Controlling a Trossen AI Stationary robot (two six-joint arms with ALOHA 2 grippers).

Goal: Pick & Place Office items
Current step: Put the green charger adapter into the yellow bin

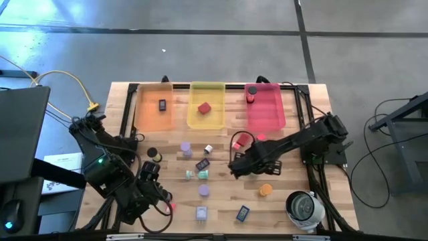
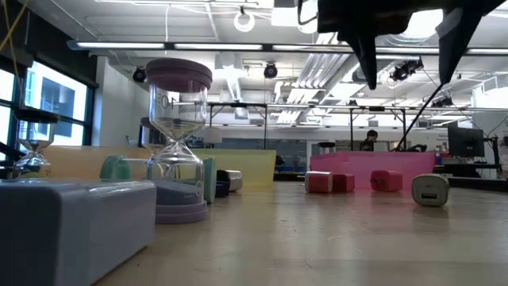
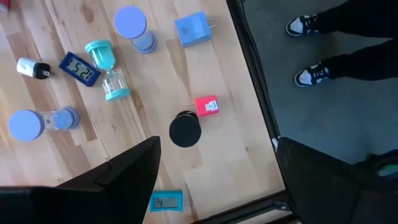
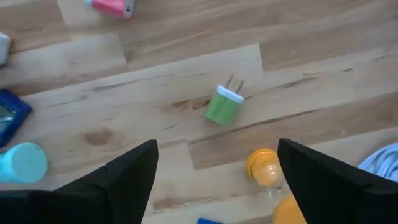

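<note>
Right end effector (image 4: 214, 180): jaws spread, empty, hovering over the green plug adapter (image 4: 224, 106) mid-counter (image 1: 281, 207); orange sand timer (image 4: 267, 168) just beside it.

Left end effector (image 3: 214, 180): jaws apart, empty, above the black sand timer (image 3: 185, 129), which touches the red plug adapter (image 3: 207, 106).

Risk, as I judge it: either descent could nudge the neighbouring piece or roll the timer.

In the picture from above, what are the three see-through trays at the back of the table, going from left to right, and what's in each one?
Orange tray with a dark rectangle → yellow tray with a red cube → pink tray with a red sand timer.
</note>
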